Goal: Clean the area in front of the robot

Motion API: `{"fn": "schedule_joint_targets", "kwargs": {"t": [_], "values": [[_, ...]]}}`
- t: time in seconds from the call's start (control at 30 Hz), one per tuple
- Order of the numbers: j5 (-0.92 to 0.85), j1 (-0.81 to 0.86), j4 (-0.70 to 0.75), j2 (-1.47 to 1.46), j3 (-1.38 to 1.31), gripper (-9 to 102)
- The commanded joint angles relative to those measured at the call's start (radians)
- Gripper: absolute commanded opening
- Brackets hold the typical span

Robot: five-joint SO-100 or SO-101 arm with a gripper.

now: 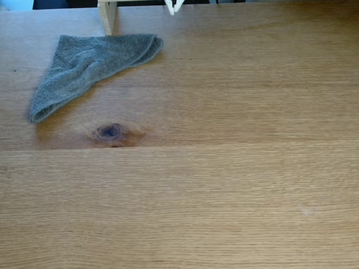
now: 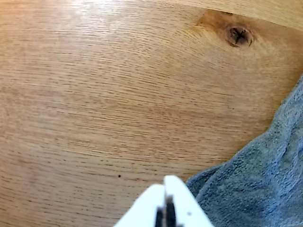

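The table point(image 1: 224, 168), light oak planks with a dark knot point(image 1: 110, 131), spreads out below the hand point(image 2: 165, 189), whose white fingers are pressed together above the bare wood in the wrist view. A grey cloth point(image 1: 90, 61) lies crumpled just beside the hand.

Even daylight, soft. Wrist view: glare patch on counter point(image 2: 94, 9) at top left, claw point(image 2: 166, 208) tips blurred at bottom. Fixed view slightly soft; faint shadow under cloth point(image 1: 84, 67).
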Motion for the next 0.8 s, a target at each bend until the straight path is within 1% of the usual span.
{"fn": "schedule_joint_targets", "kwargs": {"t": [0.0, 0.77], "values": [[0.002, 0.000, -0.008, 0.006, 0.114, 0], [-0.003, -0.012, -0.006, 0.006, 0.114, 0]]}}
